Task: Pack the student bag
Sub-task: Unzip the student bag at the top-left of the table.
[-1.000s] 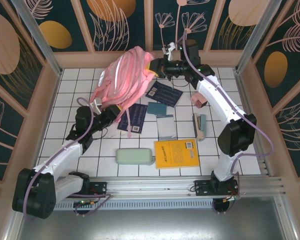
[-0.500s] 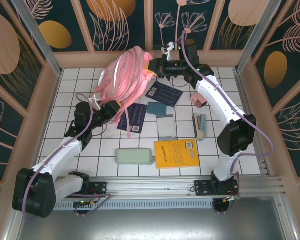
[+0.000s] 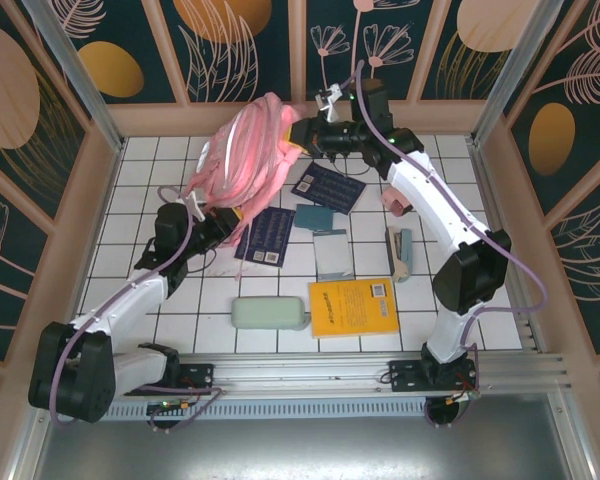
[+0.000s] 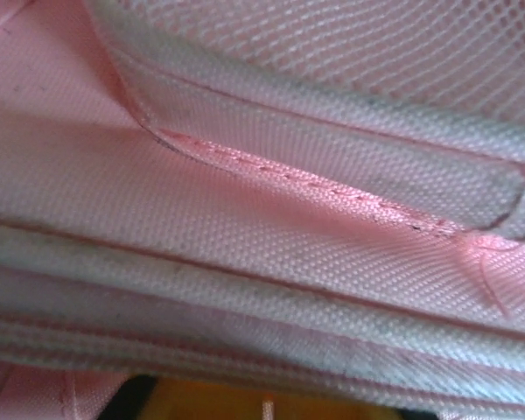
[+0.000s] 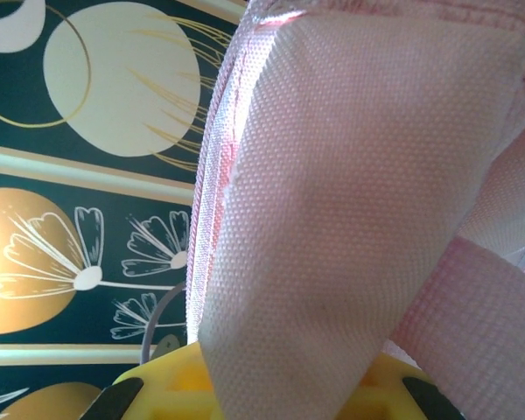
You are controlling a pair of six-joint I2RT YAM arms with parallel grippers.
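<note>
Currently the left gripper and right gripper each pinch the student bag; thin fabric could slip free, slumping it.

Matt, coarse-woven cloth student bag

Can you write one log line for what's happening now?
left hand: shut on student bag | right hand: shut on student bag | yellow book: on table, outside bag
</note>
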